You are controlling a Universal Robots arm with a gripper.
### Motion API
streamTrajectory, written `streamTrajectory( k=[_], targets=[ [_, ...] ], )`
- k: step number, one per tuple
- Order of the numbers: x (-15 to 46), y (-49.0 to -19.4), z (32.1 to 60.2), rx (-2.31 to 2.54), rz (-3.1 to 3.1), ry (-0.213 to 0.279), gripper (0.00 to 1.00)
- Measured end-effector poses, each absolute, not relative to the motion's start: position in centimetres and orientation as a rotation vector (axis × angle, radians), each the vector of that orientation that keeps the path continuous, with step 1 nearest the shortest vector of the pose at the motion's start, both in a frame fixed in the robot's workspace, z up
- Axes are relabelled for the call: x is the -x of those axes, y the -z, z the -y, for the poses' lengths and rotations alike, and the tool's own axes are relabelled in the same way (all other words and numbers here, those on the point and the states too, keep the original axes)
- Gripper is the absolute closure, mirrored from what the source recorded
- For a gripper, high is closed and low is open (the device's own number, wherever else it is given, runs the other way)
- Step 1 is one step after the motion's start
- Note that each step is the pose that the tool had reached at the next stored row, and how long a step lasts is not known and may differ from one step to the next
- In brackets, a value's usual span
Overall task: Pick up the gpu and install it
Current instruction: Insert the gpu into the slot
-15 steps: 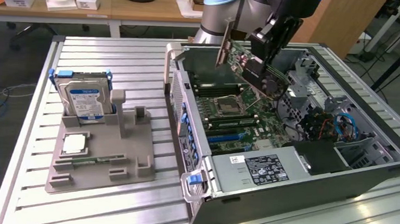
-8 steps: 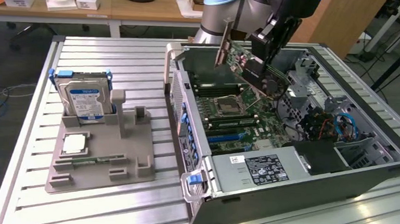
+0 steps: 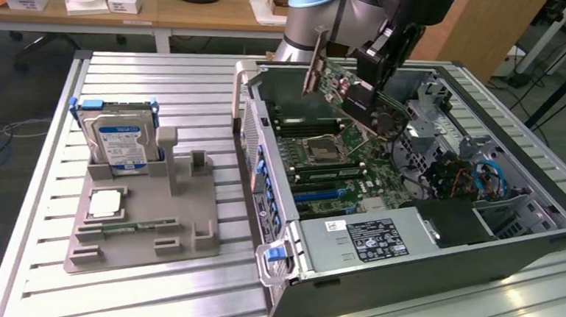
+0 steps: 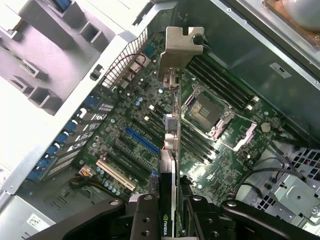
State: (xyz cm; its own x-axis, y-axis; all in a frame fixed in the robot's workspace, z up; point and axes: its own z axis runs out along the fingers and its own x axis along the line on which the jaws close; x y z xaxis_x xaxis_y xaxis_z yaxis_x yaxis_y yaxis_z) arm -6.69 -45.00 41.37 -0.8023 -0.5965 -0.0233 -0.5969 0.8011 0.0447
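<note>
The gpu (image 3: pixel 339 84) is a dark circuit card with a pale metal bracket (image 3: pixel 318 61) at one end. It hangs tilted in the air over the open computer case (image 3: pixel 513 254). My gripper (image 3: pixel 374 90) is shut on the card's upper edge. In the wrist view I look down the gpu (image 4: pixel 172 145) edge-on, with its bracket (image 4: pixel 179 47) at the far end and one black finger (image 4: pixel 145 217) on each side of the card. Below it lies the motherboard (image 4: pixel 235 165) with a blue expansion slot (image 4: pixel 141 140) and a white one (image 4: pixel 116 175). The card is clear of the board.
A grey parts holder (image 3: pixel 191 219) stands on the slatted table at the exterior view's left. It carries a silver hard drive (image 3: pixel 119 137) and a small green memory stick (image 3: pixel 126 228). Inside the case are the CPU socket (image 3: pixel 320 147), cables (image 3: pixel 484 178) and a power supply (image 3: pixel 366 241).
</note>
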Motion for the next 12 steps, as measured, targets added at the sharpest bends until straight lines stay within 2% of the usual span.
streamTrajectory(
  k=[12],
  targets=[
    [6.69, -41.37, 45.0, 1.075, -2.944, -0.078, 0.74]
  ],
)
